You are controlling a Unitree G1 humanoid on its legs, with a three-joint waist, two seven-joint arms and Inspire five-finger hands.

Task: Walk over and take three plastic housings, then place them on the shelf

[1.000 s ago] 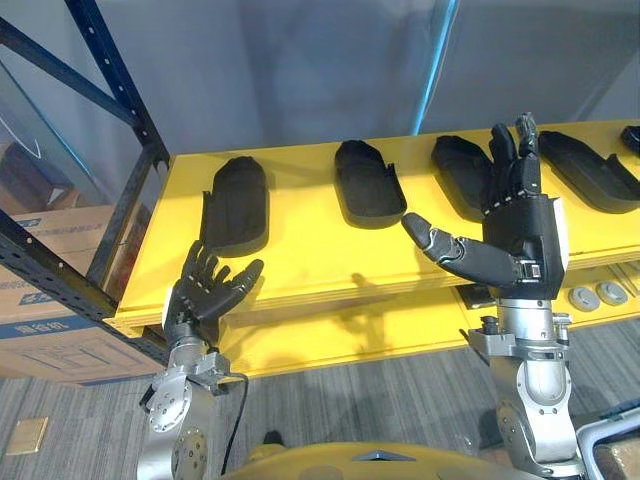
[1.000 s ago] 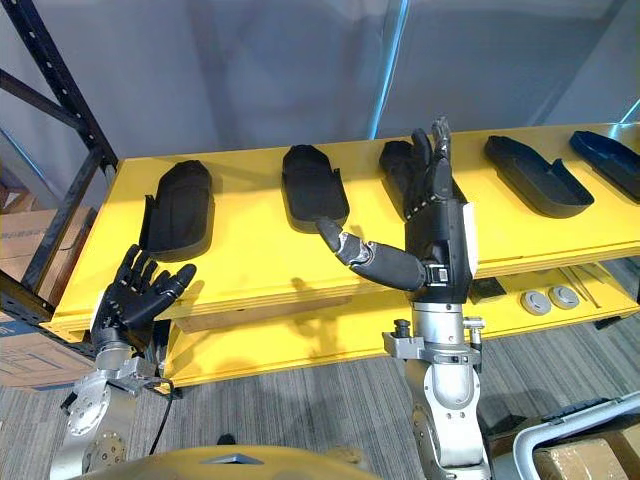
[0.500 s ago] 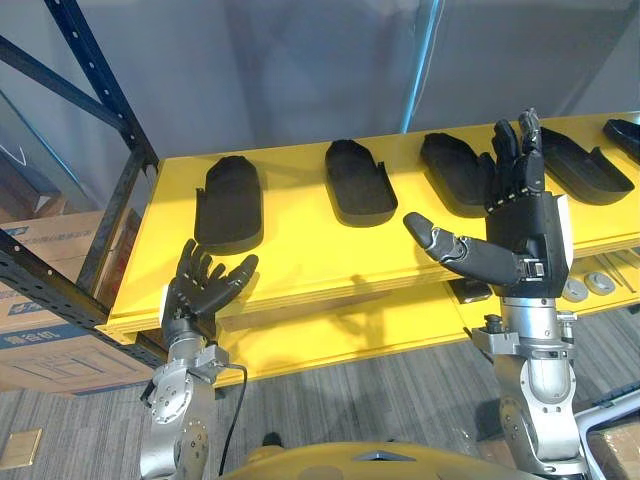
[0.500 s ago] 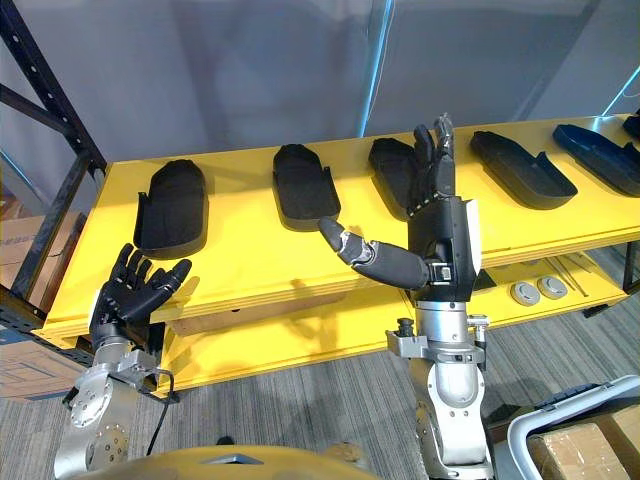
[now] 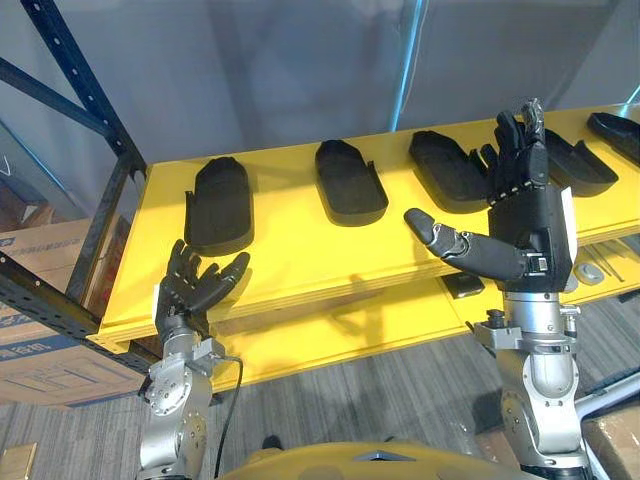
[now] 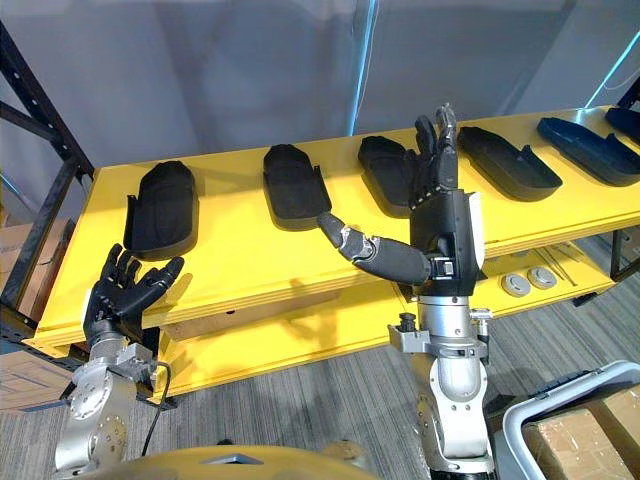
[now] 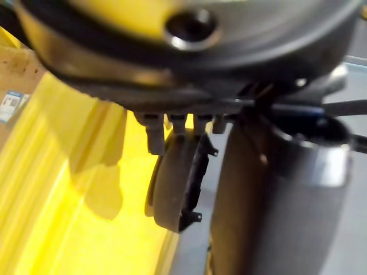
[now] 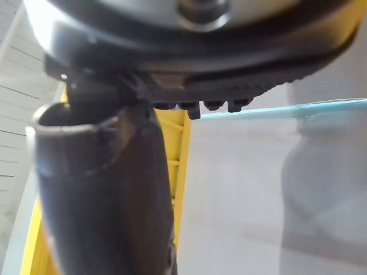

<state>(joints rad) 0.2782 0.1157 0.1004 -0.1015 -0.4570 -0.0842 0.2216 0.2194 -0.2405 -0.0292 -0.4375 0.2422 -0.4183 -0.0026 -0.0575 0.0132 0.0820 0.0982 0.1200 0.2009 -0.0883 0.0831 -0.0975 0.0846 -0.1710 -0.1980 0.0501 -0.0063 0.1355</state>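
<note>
Several black plastic housings lie in a row on the yellow shelf (image 5: 290, 250): one at the left (image 5: 219, 204), one in the middle (image 5: 349, 181), one further right (image 5: 446, 169), more beyond it (image 6: 508, 162). My left hand (image 5: 194, 289) hangs open at the shelf's front left edge, below the left housing, holding nothing. My right hand (image 5: 522, 225) is raised upright and open in front of the shelf, fingers straight, thumb pointing left, empty. The left wrist view shows the left housing (image 7: 175, 189) past the hand.
A blue-black rack upright (image 5: 95, 105) stands at the left. Cardboard boxes (image 5: 40, 330) sit on the floor beside it. A lower yellow shelf (image 5: 400, 330) carries small round parts (image 6: 530, 282). Another box (image 6: 580, 440) sits at the lower right.
The camera has shifted, so the shelf and housings sit further left in view. Both hands stay open and empty, the left one a little lower.
</note>
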